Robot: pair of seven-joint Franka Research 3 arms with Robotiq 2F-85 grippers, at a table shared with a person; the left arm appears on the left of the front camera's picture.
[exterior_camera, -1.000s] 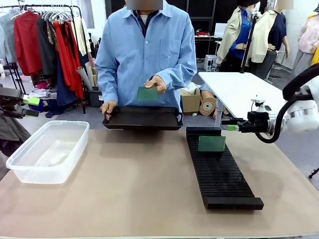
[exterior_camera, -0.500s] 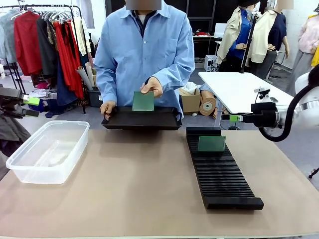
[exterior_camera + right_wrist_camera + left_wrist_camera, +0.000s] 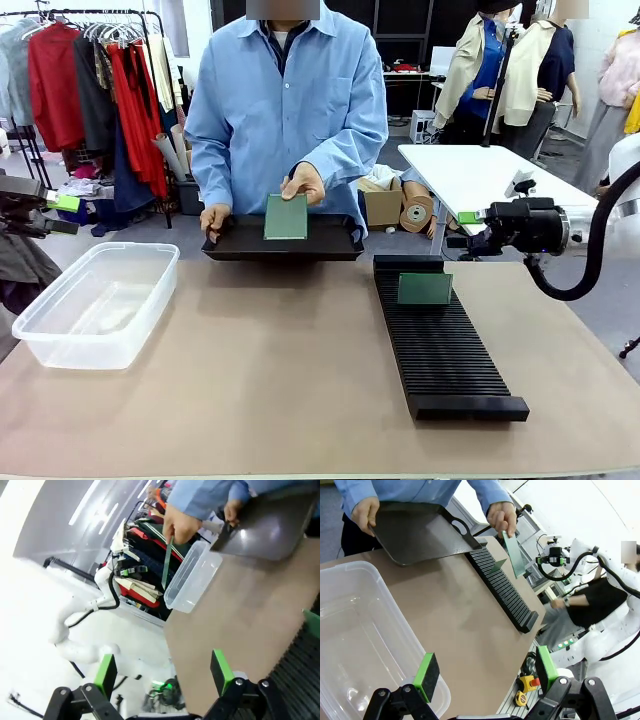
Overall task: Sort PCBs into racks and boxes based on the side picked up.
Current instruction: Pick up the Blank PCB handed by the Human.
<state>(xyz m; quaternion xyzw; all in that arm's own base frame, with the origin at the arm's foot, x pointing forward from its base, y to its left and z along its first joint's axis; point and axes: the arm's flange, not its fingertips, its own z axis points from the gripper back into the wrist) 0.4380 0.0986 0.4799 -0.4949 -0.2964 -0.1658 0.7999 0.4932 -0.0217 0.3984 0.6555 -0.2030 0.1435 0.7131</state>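
At the far left, the left gripper point(image 3: 61, 214) hung off the table point(image 3: 270, 380), its two green pads well apart and nothing between them; its own wrist view showed the same wide gap point(image 3: 485, 667). Just beside it, one clear tub point(image 3: 90, 352) sat on the table's left side, open end up, its long axis running from the robot toward the person.

At the middle of the far edge the person held one black tray point(image 3: 330, 246), long axis across the table, with one hand point(image 3: 215, 216) gripping its left end. The other hand point(image 3: 303, 183) was pinched on the top edge of one PCB point(image 3: 286, 218). That board hung upright in the air in front of the tray, long axis close to vertical, its paler face turned to the robot.

On the right lay one black rack point(image 3: 450, 360), long axis running from the far edge toward the robot. A second PCB point(image 3: 424, 289) stood in a slot near its far end, on its long edge, long axis across the rack, a darker green face to the robot. That made two boards in all.

Farthest right, the right gripper point(image 3: 470, 228) hovered high to the right of the rack, pointing left, fingers spread and holding nothing point(image 3: 163, 670).
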